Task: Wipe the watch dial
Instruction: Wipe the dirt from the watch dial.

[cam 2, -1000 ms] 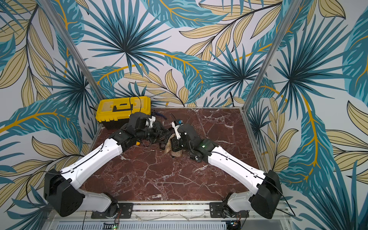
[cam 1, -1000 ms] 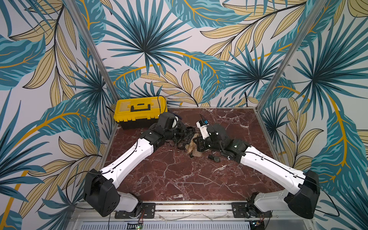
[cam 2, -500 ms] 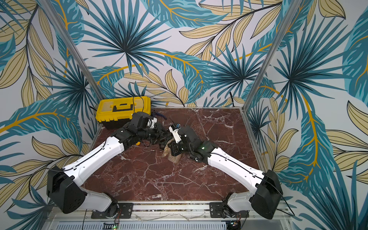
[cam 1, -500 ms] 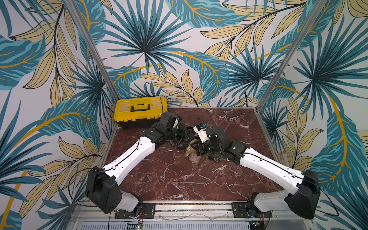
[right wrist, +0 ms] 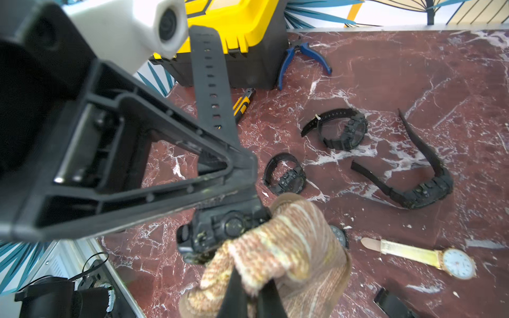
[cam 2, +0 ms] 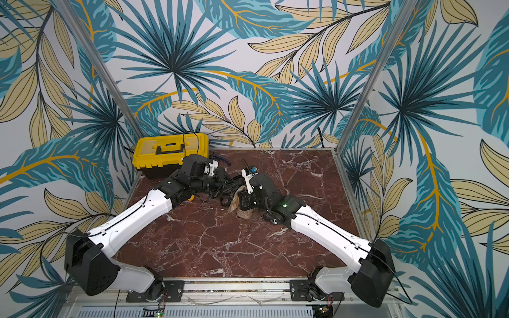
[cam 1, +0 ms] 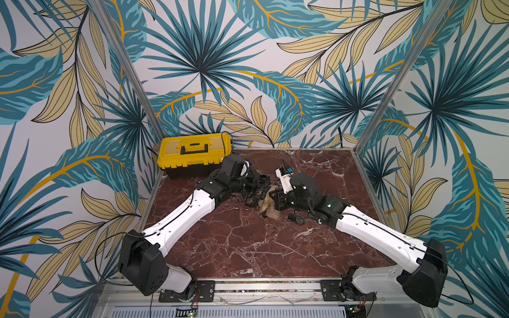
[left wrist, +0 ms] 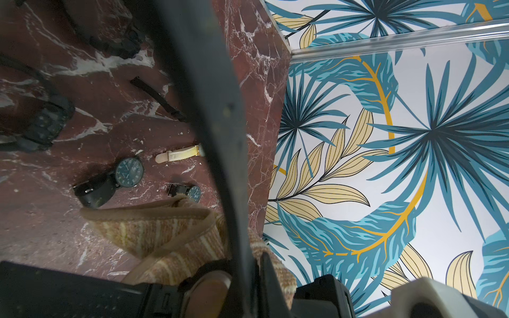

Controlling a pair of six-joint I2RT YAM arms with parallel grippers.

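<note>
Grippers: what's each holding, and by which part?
The left gripper pinches the black watch by its strap; right gripper pinches a bunched fold of the cloth.

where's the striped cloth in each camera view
Both top views: striped cloth at mid-table.
Left wrist: striped cloth behind the black watch strap, close to a dark-dial watch.
Right wrist: striped cloth bunched against the black watch's case.
Shared landmark: red marble tabletop.
</note>
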